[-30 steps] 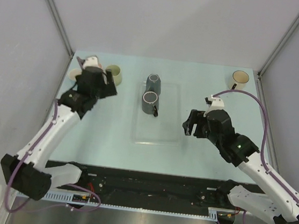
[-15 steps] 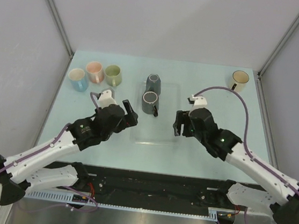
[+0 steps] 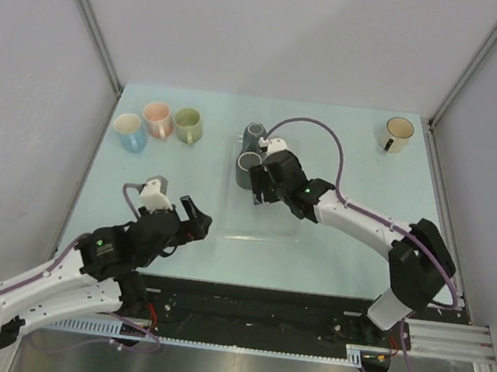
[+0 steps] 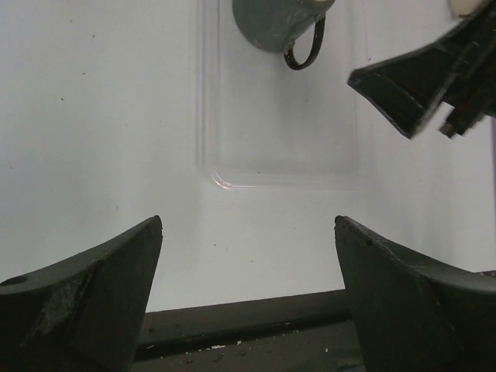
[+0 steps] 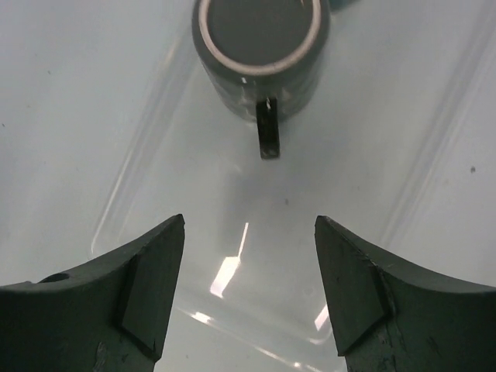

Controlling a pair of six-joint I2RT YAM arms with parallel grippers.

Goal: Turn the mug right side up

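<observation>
Right claw (image 5: pixel 249 226) released, jaws apart with nothing between them, lined up just short of the handle (image 5: pixel 267 133) of the near grey mug (image 5: pixel 260 46). Mug sits base-up at the far end of the clear tray (image 3: pixel 258 223), handle pointing at the claw. Looks like glazed ceramic: rigid, some weight, slick, chips if dropped. I'd pinch across the body or the wall beside the handle, since the handle alone would let it swing during the flip. Tray holds that mug plus a second grey mug (image 3: pixel 255 133) just behind it, partly hidden by the arm. Left claw (image 4: pixel 248 232) also wide open and empty, near the table's front edge. Blue mug (image 3: pixel 130 129), pink mug (image 3: pixel 156 118), green mug (image 3: pixel 187 125) and cream mug (image 3: pixel 398 131) stand upright, nothing visible inside.
</observation>
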